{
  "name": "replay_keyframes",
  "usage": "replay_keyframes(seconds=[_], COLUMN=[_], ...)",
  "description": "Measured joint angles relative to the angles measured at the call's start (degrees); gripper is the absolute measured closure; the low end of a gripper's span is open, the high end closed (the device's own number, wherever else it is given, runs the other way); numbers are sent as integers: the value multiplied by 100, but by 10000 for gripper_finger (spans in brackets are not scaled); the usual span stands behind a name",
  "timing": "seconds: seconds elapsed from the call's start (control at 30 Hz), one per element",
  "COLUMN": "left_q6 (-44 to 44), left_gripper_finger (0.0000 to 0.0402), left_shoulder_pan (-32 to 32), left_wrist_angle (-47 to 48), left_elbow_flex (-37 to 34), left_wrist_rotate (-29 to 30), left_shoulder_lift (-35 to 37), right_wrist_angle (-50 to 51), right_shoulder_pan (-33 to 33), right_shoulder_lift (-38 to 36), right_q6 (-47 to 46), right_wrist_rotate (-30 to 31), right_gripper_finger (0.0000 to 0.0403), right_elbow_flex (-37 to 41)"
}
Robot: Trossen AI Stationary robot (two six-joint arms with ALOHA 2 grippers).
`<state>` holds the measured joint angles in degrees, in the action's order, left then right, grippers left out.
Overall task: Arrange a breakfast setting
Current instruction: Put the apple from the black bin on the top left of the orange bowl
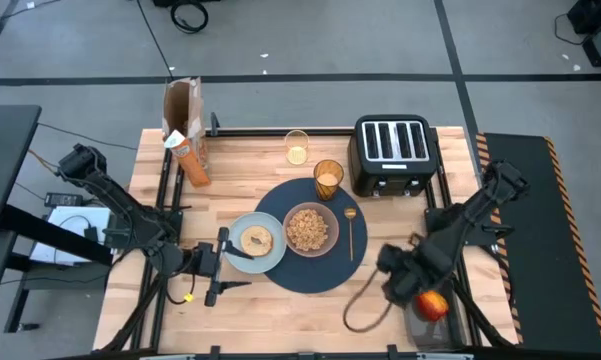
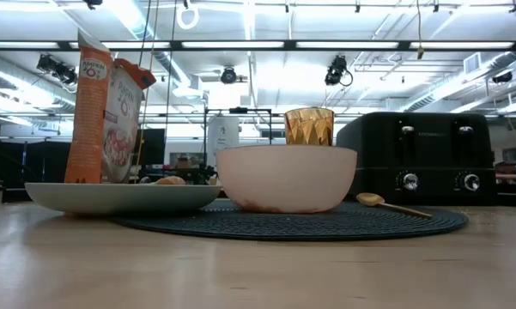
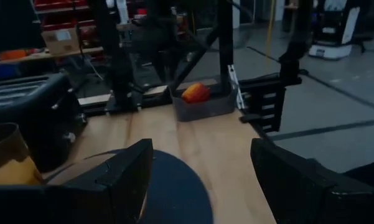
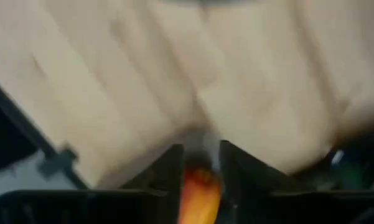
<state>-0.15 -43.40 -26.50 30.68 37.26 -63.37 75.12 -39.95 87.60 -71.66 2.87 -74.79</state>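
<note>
Navy placemat (image 1: pixel 315 268) lies flat at worktop centre, carrying the pinkish bowl (image 1: pixel 311 229) filled with cereal (image 1: pixel 310 228) and the gold spoon (image 1: pixel 351 230) just right of it. Pale plate (image 1: pixel 257 243) overlaps the mat's left edge, bagel (image 1: pixel 256 239) on it; amber tumbler (image 1: pixel 327 179) stands upright at the mat's far edge. Red apple (image 1: pixel 432 304) sits at the near right corner in a grey bin.

You have one navy placemat (image 1: pixel 310 272), one plate (image 1: pixel 242 256), one bowl (image 1: pixel 311 229), one gold spoon (image 1: pixel 350 228) and one bagel (image 1: pixel 257 239) laid out. Count two glasses (image 1: pixel 327 178), one apple (image 1: pixel 432 304), one toaster (image 1: pixel 394 154) and one cereal box (image 1: pixel 187 135).
</note>
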Motion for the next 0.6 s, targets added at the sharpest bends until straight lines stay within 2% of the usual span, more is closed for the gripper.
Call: replay_keyframes(seconds=[0.13,0.27,0.43,0.6], left_q6=[-216,-218,-216,-150], left_gripper_finger=[123,123,123,123], left_shoulder_pan=[31,121,191,221], left_wrist_angle=[-120,-219,-101,-65], left_elbow_flex=[0,0,0,0], left_wrist_rotate=[4,4,4,2], left_shoulder_lift=[0,0,0,0], right_wrist_angle=[6,-177,-826,-1695], right_shoulder_pan=[-446,-784,-1456,-1856], right_shoulder_lift=[315,501,506,506], right_q6=[-544,-1600,-3241,-4430], right_wrist_rotate=[-978,-2053,-2200,-2292], right_gripper_finger=[237,167,107,111], right_elbow_flex=[25,27,135,699])
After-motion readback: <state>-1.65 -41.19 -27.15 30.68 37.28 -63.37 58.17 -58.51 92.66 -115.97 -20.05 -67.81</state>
